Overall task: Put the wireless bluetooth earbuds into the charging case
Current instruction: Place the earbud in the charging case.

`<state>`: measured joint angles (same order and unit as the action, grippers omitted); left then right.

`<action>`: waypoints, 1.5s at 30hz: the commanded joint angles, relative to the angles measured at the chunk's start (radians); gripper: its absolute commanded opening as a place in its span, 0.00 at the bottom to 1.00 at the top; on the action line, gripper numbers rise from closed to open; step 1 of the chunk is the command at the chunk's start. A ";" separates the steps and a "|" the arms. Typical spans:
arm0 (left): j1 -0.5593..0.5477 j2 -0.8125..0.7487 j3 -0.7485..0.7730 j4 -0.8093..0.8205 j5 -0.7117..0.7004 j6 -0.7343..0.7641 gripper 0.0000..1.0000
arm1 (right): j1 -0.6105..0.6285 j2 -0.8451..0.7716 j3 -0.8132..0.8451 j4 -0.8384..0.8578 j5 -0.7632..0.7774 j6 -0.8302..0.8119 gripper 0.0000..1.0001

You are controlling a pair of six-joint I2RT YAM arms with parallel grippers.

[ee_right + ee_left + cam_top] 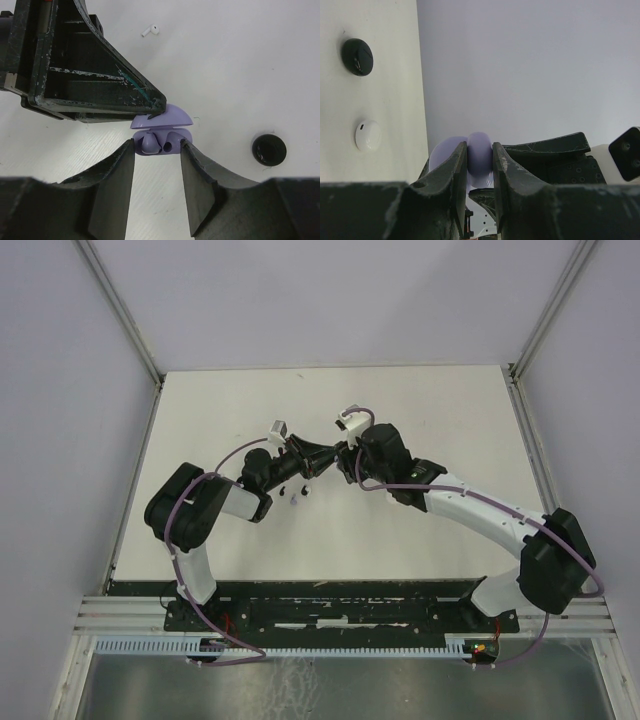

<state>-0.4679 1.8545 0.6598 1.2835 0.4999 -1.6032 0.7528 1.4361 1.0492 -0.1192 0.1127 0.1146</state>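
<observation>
Here one lilac earbud (148, 144) sits in a socket of the open charging case (172, 134), also lilac; the socket beside it is empty. The case is at the middle of the worktop (250, 60), where the two arms meet. The left pincer (479, 146) is clenched on its lid (167, 116). The right pincer (157, 145) has one finger at each side of the case's base, right against it; I cannot tell whether they press. A white earbud (150, 31) lies loose on the worktop, well apart from the case. A black disc (357, 56) and a white disc (368, 135) lie near each other there too.
</observation>
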 commanded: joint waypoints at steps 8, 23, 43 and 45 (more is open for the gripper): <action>-0.004 -0.025 0.024 0.047 0.004 -0.014 0.03 | 0.006 0.009 0.049 0.053 0.001 0.007 0.43; -0.004 -0.029 0.030 0.049 0.000 -0.020 0.03 | 0.005 0.015 0.054 0.041 -0.002 0.005 0.30; -0.004 0.044 0.021 0.115 0.001 -0.056 0.03 | 0.005 -0.094 -0.014 0.111 0.071 0.009 0.18; -0.004 0.054 0.023 0.121 0.001 -0.062 0.03 | 0.005 -0.095 -0.015 0.111 0.071 0.007 0.18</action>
<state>-0.4679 1.8812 0.6605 1.3231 0.4992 -1.6241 0.7574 1.3746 1.0351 -0.0658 0.1516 0.1184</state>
